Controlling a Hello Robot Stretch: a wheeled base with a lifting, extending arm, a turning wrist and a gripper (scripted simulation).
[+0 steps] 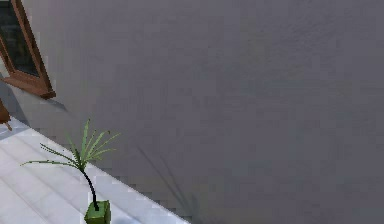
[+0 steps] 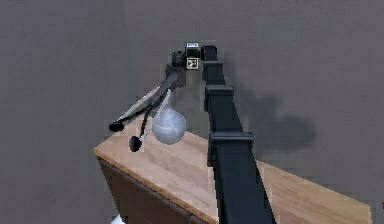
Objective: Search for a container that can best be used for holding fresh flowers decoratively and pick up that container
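The hand [image 2: 127, 135] is hanging next to a pale rounded vase [image 2: 168, 127] at the far edge of the wooden table [image 2: 300, 195]. I cannot tell whether it is holding the vase or how its fingers are set. A slow, straight lift is looking wisest, keeping the vase upright. Nothing is showing inside the vase, while a green pot [image 1: 97, 211] is holding a thin-leaved plant.

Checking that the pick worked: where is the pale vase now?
In the arm side view's middle, the pale vase hangs at the gripper's far end, left of the dark arm, clear above the wooden top's left corner.
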